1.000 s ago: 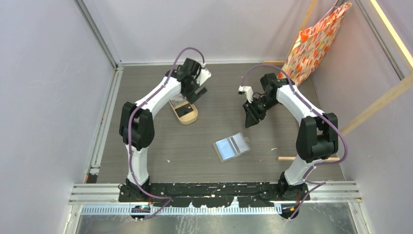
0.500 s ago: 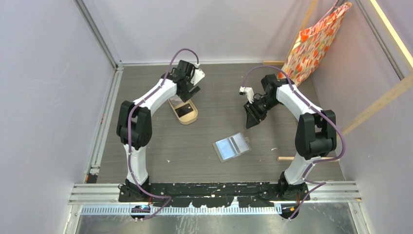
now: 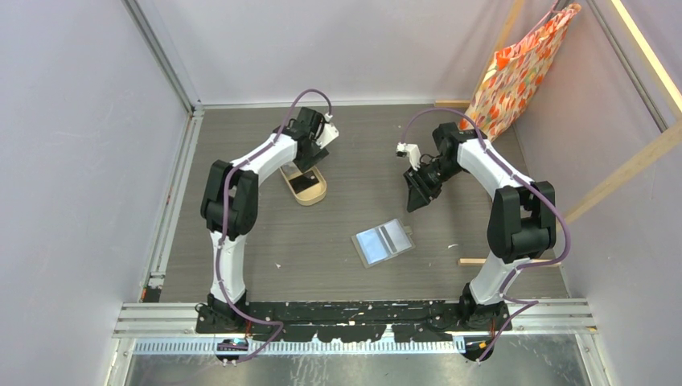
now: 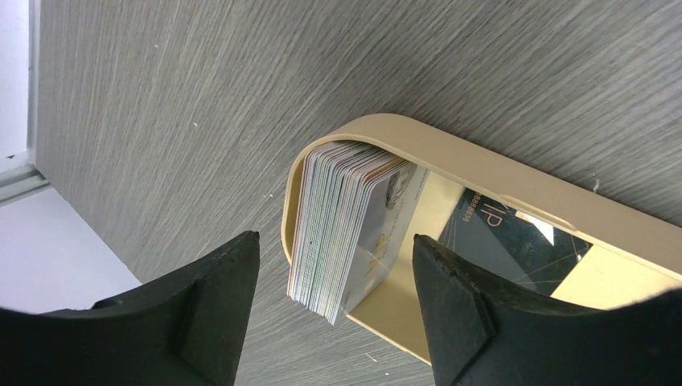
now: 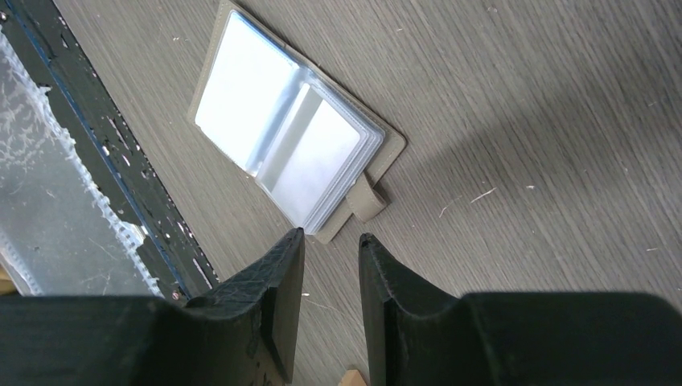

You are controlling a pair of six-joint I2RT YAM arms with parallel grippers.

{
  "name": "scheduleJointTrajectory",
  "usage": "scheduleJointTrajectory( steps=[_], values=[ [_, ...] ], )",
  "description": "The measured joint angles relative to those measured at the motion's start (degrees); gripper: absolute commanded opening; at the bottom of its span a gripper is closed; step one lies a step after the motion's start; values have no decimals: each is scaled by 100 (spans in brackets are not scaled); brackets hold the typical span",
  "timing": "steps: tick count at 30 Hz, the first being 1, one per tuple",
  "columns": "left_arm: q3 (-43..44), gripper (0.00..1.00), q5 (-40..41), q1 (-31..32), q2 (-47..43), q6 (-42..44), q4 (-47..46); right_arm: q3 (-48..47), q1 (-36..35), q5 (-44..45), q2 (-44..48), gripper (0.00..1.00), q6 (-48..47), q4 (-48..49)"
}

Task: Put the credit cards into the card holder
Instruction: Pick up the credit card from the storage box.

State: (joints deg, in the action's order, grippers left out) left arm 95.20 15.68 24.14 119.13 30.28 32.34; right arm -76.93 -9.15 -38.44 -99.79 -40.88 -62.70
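Black left gripper spread wide, empty, straddling upright stack of pale thin credit cards in tan oval tray. Right gripper nearly closed, empty, above open grey-brown card holder w/ clear sleeves mid-table.

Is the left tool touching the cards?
Apart. In the left wrist view, the left tool is open, and tray and table show between each finger and the cards.
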Motion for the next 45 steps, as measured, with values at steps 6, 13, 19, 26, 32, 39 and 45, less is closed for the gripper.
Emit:
scheduleJointTrajectory(
  steps=[6,13,19,26,32,39,45],
  values=[
    [-26,63,116,-26,79,37,-87,0,4,-2,-2,36,0,-15],
    [-26,59,238,-28,188,42,-149,0,28,-2,0,36,-2,-15],
    [-28,55,280,-26,188,33,-166,0,39,-9,0,36,-22,-17],
    [-59,54,306,-26,188,20,-221,0,50,-24,0,36,-52,-26],
    [-107,54,339,-26,184,15,-299,0,66,-22,-2,36,-74,-39],
    [-170,53,343,-26,157,0,-356,0,66,-26,-2,36,-87,-42],
    [-238,53,372,-26,79,-4,-407,0,66,-42,-2,36,-94,-66]
  ],
)
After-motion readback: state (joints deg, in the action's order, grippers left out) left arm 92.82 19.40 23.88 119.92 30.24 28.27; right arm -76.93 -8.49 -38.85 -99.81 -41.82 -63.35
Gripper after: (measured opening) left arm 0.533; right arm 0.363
